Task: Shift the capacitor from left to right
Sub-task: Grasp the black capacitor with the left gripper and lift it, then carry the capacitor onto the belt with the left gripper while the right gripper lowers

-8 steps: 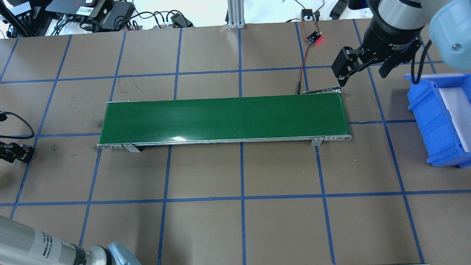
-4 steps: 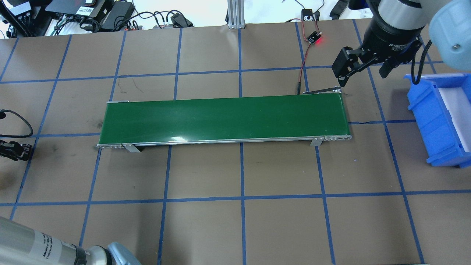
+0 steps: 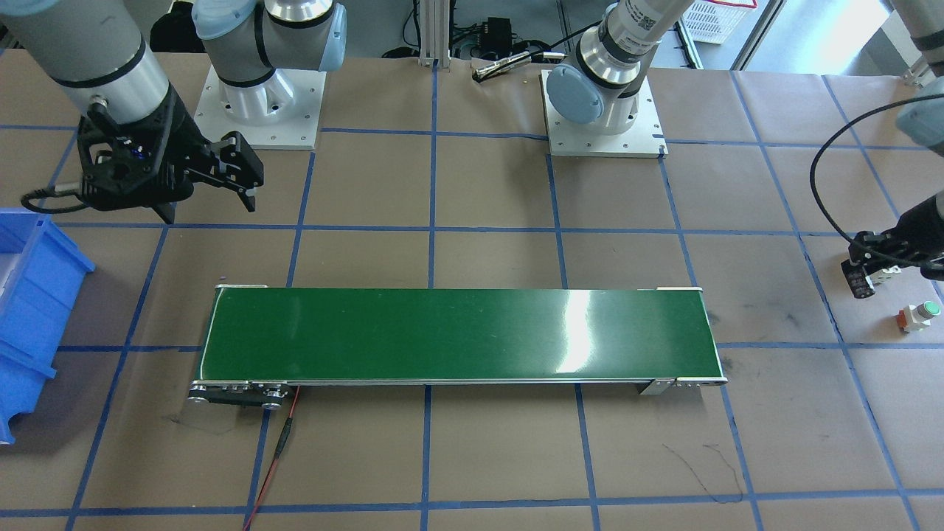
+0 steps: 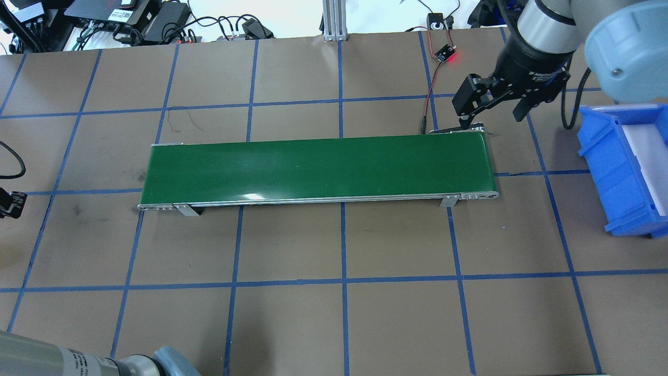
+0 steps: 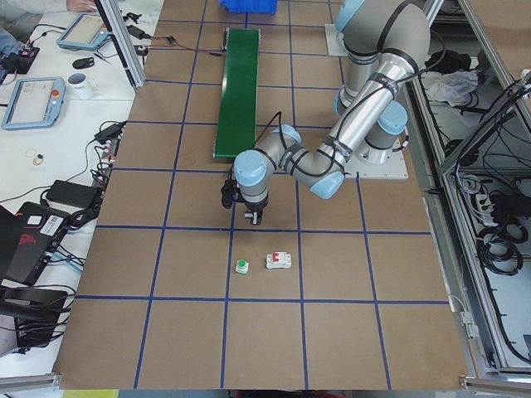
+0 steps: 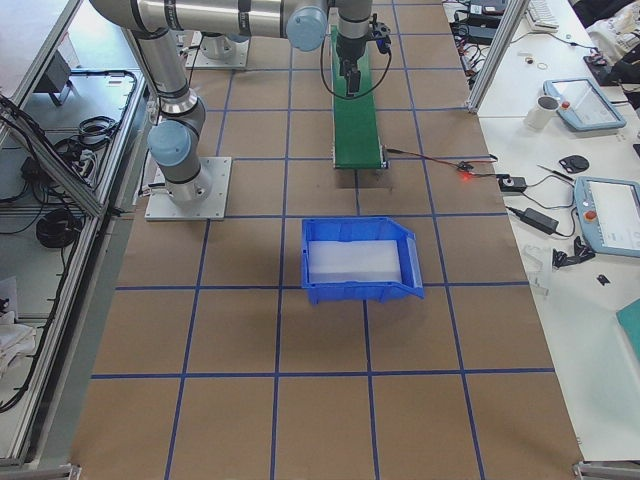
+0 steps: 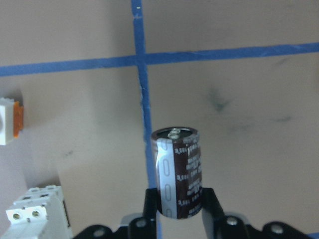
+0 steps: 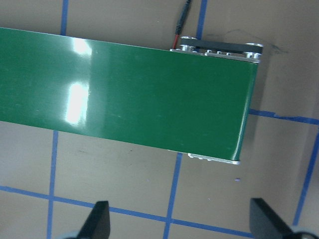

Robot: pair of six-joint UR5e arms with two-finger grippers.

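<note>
The capacitor (image 7: 178, 172), a small dark cylinder with a silvery end and pale stripes, sits between the fingers of my left gripper (image 7: 178, 201). In the front view the left gripper (image 3: 864, 279) holds the capacitor (image 3: 858, 283) over the brown table, well beyond the green conveyor belt's (image 3: 457, 335) end. In the overhead view only a bit of the left gripper (image 4: 9, 203) shows at the edge. My right gripper (image 4: 489, 112) is open and empty, hovering just behind the belt's (image 4: 318, 169) right end. Its fingertips (image 8: 99, 219) frame that belt end (image 8: 149, 94).
A green-topped push button (image 3: 922, 313) and a white breaker (image 5: 278, 261) lie on the table near the left gripper. A blue bin (image 4: 623, 167) stands to the right of the belt. A red-lit sensor board (image 4: 444, 52) with wires sits behind the belt's right end.
The left gripper has drawn further toward the overhead view's left edge. The right gripper has moved left, closer to the belt's right end, still open.
</note>
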